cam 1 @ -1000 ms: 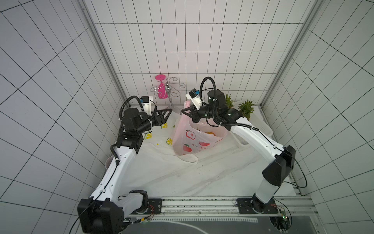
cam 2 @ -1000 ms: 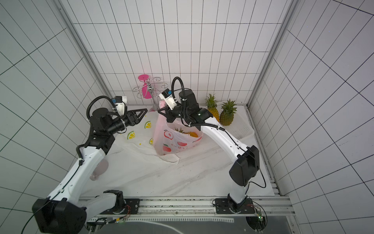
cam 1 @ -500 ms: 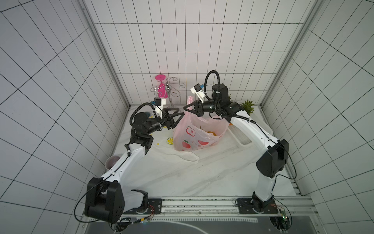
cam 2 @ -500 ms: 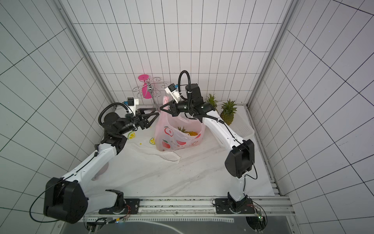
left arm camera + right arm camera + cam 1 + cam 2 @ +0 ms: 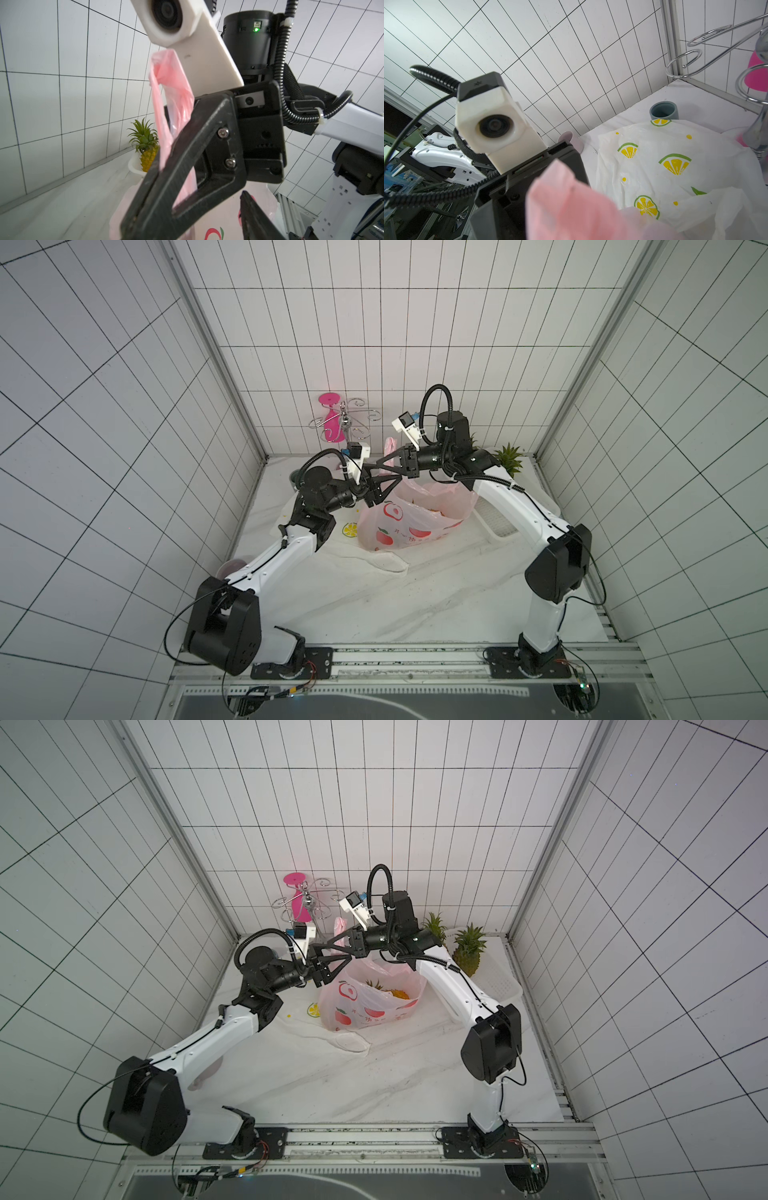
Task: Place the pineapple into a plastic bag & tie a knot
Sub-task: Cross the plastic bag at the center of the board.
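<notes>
While the right gripper [image 5: 380,462] is pinching the handle [image 5: 168,83], I'm hovering the left gripper [image 5: 386,490] beside it, fingers [image 5: 253,218] spread, empty. Plastic bag [image 5: 415,526] is sitting on the table [image 5: 415,605], pineapple [image 5: 390,992] inside; film's looking thin, slippery; I'm aiming for bunched rim.

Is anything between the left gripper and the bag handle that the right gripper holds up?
Only the right gripper itself: its shut fingers, clamped on the handle, cross in front of its lower part in the left wrist view. Above them the handle stands free. The open left gripper meets nothing else.
</notes>
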`<control>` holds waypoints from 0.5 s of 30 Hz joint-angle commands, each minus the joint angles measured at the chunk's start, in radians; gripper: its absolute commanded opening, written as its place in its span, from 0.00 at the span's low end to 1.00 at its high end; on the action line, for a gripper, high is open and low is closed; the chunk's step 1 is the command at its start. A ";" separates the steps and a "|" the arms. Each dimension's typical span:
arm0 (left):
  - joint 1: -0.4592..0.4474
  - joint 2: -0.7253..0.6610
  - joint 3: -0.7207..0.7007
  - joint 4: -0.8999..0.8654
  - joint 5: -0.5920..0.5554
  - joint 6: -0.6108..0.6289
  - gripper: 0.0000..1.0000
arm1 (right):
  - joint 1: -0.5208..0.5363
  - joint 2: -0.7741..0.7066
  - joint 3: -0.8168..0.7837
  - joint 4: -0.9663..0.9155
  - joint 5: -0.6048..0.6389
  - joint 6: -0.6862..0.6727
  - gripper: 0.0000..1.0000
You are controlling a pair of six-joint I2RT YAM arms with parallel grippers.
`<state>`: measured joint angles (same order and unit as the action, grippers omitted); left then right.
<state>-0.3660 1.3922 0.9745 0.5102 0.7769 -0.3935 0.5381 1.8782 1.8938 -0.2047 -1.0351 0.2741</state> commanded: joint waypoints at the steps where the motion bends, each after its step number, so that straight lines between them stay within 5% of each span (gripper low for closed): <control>1: -0.021 0.005 -0.017 0.033 0.031 -0.012 0.44 | -0.012 -0.004 0.122 0.103 0.008 0.013 0.00; 6: -0.016 0.029 -0.020 0.028 0.033 -0.036 0.10 | -0.026 -0.013 0.093 0.105 0.037 0.011 0.00; 12: 0.007 0.052 -0.013 0.003 0.010 -0.055 0.00 | -0.069 -0.071 0.020 0.087 0.190 0.022 0.00; 15: 0.028 0.063 -0.005 -0.040 -0.011 -0.052 0.00 | -0.112 -0.145 0.006 -0.049 0.424 0.004 0.41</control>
<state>-0.3511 1.4384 0.9642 0.5152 0.7563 -0.4408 0.5125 1.8584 1.8919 -0.2321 -0.8776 0.2924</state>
